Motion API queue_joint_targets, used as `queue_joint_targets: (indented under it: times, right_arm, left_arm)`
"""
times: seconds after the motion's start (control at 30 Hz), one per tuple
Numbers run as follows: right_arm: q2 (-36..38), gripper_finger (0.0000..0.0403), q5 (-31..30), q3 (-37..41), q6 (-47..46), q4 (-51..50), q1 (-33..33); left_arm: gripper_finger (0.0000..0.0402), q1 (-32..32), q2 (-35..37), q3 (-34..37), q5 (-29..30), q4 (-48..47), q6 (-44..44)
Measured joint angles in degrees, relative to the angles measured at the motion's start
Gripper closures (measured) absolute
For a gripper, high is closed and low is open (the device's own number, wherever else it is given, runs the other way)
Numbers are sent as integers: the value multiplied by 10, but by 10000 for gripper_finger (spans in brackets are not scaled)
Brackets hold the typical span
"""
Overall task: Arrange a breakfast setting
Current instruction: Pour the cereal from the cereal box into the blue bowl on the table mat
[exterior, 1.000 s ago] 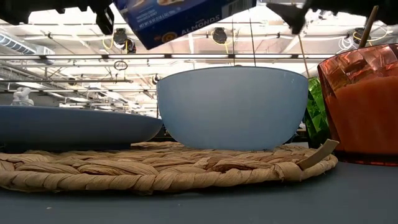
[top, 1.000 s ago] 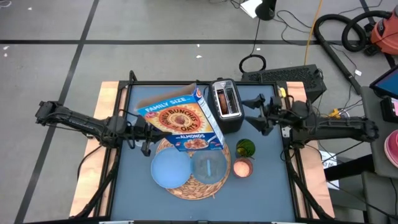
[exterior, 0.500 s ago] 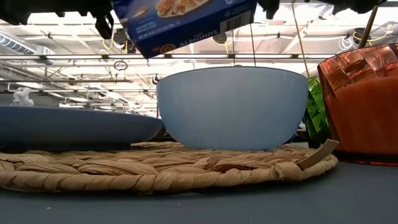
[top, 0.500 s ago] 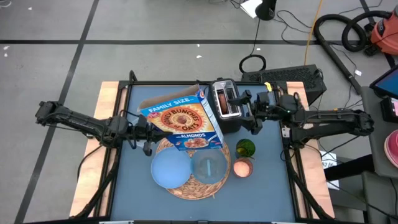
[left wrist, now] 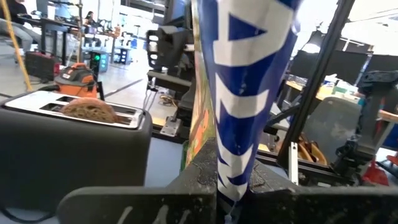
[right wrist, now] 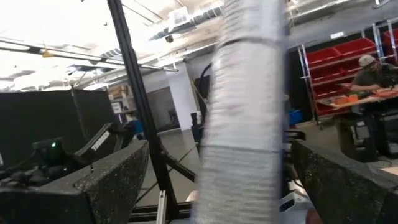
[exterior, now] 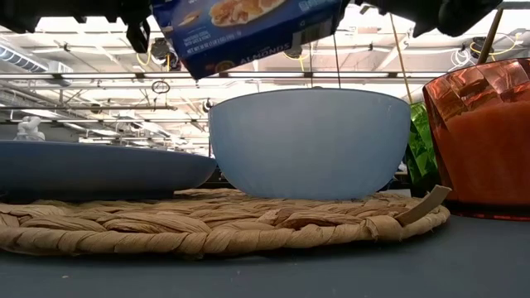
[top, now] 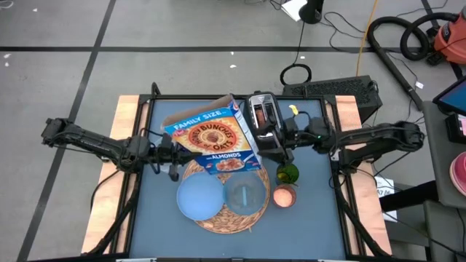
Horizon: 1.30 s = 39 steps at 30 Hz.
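One blue-grey table [top: 306, 211] with pale wooden side edges is standing on a grey floor crossed by dark lines; cables and a vacuum hose are lying beyond it.

Nearest the front edge, one round woven straw mat [top: 227, 217] is carrying one light-blue plate [top: 198, 197] and one light-blue bowl [top: 245, 195], side by side. Just beside the mat, one orange-pink cup [top: 284, 195] is standing, with one green item [top: 288, 173] behind it.

Farther back, the left gripper [top: 172, 154] is clamping one blue cereal box [top: 214, 140], tilted in the air above the mat's far edge. The right gripper [top: 282, 135] is reaching at one black-and-silver toaster [top: 265, 122]; its fingers are spread. One brown item [left wrist: 87, 109] is sitting in a toaster slot.

In the room behind, a person is sitting near red shelving.
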<state>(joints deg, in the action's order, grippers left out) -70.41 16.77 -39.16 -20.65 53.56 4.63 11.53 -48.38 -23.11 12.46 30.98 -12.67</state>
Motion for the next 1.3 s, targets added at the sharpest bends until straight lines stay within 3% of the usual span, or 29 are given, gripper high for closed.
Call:
queue_joint_targets:
  times: [0.27,0.77,0.93,1.3]
  right_arm:
    - [-49,18,-2,-23,25,27,-24]
    - [-113,28,-43,-110,60,-20,-32]
    - [-113,70,-50,-111,59,-21,-31]
    - [-113,205,-81,-111,59,-22,-31]
  left_arm:
    - [399,0,0,0,12,3,0]
    - [399,0,0,0,20,1,3]
    - [399,0,0,0,20,-1,5]
    - [398,0,0,0,16,-4,5]
